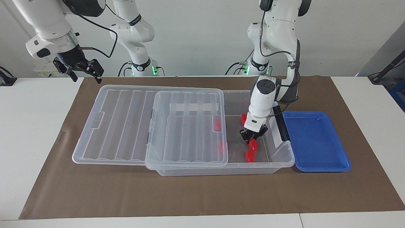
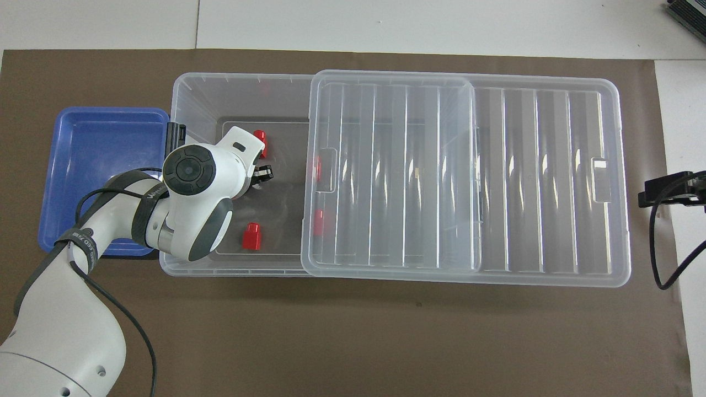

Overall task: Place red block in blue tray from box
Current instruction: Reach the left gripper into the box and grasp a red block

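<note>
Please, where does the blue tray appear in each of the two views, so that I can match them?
Facing view: the blue tray lies at the right of the picture, against the open end of the box.
Overhead view: the tray lies at the left of the picture, partly covered by the left arm.
Shared landmark: the black latch on the box's end wall, right beside the tray.

Five red blocks (image 1: 253,144), one box (image 1: 278,163), one blue tray (image 1: 316,141).
</note>
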`<state>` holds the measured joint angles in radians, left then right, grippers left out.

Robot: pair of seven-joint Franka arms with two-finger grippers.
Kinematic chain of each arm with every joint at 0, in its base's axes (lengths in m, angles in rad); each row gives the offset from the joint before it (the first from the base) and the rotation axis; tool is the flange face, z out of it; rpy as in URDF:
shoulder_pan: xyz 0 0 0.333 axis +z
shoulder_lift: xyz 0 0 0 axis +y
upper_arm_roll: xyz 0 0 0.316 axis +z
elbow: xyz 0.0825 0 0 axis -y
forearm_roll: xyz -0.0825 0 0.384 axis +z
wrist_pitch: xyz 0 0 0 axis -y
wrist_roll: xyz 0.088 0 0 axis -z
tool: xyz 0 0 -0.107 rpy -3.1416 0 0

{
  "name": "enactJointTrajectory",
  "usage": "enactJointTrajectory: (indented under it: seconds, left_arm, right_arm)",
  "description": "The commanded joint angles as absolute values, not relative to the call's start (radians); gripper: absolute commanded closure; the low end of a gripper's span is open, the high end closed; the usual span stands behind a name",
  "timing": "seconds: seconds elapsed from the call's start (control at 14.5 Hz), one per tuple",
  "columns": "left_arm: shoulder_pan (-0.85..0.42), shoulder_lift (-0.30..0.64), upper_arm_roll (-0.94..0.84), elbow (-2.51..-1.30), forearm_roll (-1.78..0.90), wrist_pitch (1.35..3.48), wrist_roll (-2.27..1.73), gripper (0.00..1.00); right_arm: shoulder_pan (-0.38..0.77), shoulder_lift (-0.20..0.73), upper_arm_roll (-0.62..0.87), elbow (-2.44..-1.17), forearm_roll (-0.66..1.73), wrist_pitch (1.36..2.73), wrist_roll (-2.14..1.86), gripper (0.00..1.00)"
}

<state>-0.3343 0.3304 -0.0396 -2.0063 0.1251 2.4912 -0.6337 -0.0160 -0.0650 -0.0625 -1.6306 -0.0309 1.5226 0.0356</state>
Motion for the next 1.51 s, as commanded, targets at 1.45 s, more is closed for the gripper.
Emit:
enactJointTrajectory:
  seconds: [1.45]
  left_arm:
    - [-0.385,0.137,-0.037,-1.675,0.132,1.772,-0.735,1.00]
  right_arm:
    - [0.000,-0.043,-0.051,-1.605,-0.032,1.531,0.020,0.00]
